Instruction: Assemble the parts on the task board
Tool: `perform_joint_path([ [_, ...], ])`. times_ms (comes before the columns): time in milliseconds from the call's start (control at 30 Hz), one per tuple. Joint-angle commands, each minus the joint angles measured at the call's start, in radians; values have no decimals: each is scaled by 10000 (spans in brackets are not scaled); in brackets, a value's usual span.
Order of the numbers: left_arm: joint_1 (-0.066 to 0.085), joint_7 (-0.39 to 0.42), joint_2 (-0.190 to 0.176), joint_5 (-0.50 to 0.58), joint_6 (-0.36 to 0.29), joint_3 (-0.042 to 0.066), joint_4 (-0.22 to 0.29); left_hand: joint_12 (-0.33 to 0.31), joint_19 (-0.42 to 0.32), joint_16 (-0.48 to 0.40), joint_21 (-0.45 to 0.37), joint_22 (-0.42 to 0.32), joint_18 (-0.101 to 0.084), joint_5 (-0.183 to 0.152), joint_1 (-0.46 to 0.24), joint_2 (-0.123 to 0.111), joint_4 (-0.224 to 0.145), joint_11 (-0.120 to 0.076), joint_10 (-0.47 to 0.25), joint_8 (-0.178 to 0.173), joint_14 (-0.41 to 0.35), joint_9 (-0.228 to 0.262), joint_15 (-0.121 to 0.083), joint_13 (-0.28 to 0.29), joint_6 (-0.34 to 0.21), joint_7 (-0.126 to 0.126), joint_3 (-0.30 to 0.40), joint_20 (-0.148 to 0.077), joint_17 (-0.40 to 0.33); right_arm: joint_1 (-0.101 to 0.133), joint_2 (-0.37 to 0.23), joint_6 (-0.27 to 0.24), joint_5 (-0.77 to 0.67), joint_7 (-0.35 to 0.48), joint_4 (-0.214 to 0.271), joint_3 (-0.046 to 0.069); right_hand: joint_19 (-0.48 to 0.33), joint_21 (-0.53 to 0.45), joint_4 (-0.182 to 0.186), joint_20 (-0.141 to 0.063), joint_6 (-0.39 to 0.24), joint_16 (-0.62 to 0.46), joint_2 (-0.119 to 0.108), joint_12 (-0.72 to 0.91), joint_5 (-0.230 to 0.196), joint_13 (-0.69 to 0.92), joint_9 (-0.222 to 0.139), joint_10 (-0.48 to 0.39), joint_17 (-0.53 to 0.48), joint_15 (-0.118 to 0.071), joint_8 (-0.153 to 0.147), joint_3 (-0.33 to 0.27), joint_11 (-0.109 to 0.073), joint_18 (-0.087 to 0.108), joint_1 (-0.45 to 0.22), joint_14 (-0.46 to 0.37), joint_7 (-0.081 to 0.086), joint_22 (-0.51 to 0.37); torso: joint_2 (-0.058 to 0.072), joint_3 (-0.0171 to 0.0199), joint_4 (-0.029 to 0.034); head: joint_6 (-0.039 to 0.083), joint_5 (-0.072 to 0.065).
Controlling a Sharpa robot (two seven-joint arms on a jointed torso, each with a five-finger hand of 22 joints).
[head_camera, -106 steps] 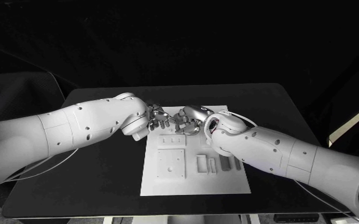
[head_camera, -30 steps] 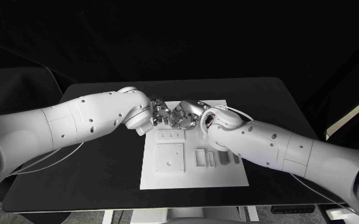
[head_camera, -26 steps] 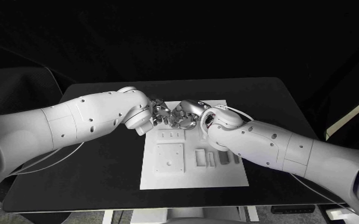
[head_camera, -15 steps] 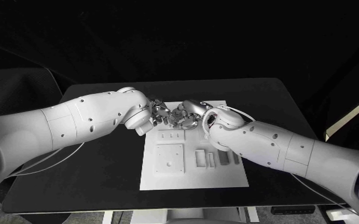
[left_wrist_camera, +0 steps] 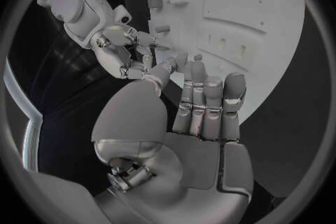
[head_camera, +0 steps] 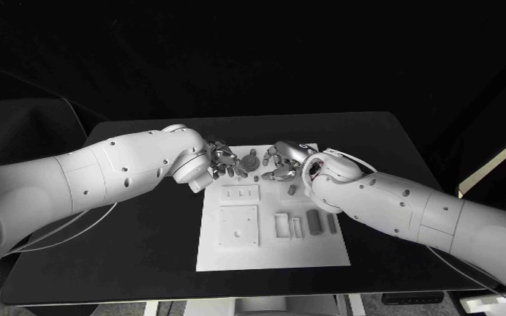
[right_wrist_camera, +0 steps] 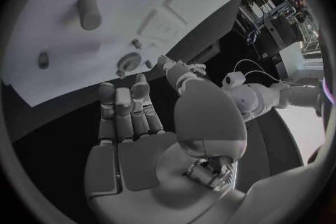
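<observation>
Over the far end of the task board (head_camera: 272, 257) | left hand (head_camera: 224, 164): fingers loosely apart, holding nothing | small round grey part (head_camera: 251, 161) lay on board between hands; judged light, rigid, slippery, best pinched at its rim | right hand (head_camera: 283, 162): fingers half curled, empty, just beside part

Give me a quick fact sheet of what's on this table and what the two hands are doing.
Table: black table
Board: white task board, lying flat in the middle
Parts: small grey pieces on the board's right side
Left hand: over the board's far edge, fingers apart, holds nothing visible
Right hand: close beside it, fingers apart, holds nothing visible
Hands touching each other: no
</observation>
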Motion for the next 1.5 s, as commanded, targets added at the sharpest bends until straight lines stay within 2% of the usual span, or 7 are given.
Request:
perform_joint_path([
  [33,10,73,40,88,132,6,-160,-57,77,59,51,10,707,39,710,638,-258,-193,290,368,13,162,-59,-12,264,-169,333,-25,14,9,-160,-237,83,136,32,1,-72,926,3,20,-80,-39,5,-41,34,-11,-9,-99,-16,-1,-45,-51,-2,91,-100,-83,7,-12,-6,11,11,-5,-10],
  [267,6,85,179,65,411,7,-1022,-59,84,65,59,14,709,33,717,634,-258,-198,311,374,21,164,-62,-15,276,-172,344,-26,16,103,-500,-417,360,254,-175,-1,-82,921,-9,17,-57,-47,56,-39,43,-14,-2,-106,-21,4,-18,-36,0,93,-64,-99,0,-16,-10,15,-12,73,-5],
  [433,-28,134,418,-42,648,5,-1573,-121,130,102,113,35,719,-218,741,574,-244,-220,434,387,71,172,-82,-60,323,-181,428,-30,32,104,-590,-437,423,277,-224,-1,-83,922,-10,17,-47,-48,70,-36,44,-14,0,-104,-22,5,-8,-31,1,93,-56,-100,-2,-17,2,19,-3,81,82],
  [633,-163,51,693,-170,941,8,-2001,-156,140,112,130,42,722,-350,743,551,-231,-224,474,385,86,174,-88,-83,330,-180,467,-29,37,104,-566,-464,444,296,-231,-1,-82,922,-11,16,-40,-48,77,-33,45,-13,2,-102,-23,5,-2,-28,1,93,-51,-101,-3,-17,7,9,8,90,102],
  [867,-291,-367,972,-367,1100,11,-2282,-166,152,121,144,47,722,-406,721,541,-210,-225,509,394,100,180,-90,-92,349,-180,476,-27,41,104,-600,-534,637,354,-224,1,-82,923,-12,16,-31,-48,86,-30,46,-13,5,-99,-23,6,6,-23,0,94,-43,-102,-4,-18,8,-2,14,6,132],
  [1167,-347,-560,961,-983,906,11,-1828,-167,162,129,153,51,724,-419,715,553,-200,-227,532,401,113,183,-93,-94,363,-184,486,-28,44,383,-672,-1109,1932,811,-416,9,-79,926,1,16,-10,-47,117,-22,46,-12,11,-90,-25,8,24,-15,1,94,-43,-101,-5,-18,5,1,11,-67,133],
  [1500,-373,-555,955,-1680,707,11,-1288,-158,201,162,190,66,734,-404,716,568,-192,-236,620,420,161,193,-109,-95,407,-201,527,-35,58,682,-643,-1070,3384,949,-608,58,-74,929,21,17,8,-45,147,-14,45,-11,16,-80,-26,11,40,-10,2,92,-55,-99,-5,-19,4,8,13,-165,66],
])
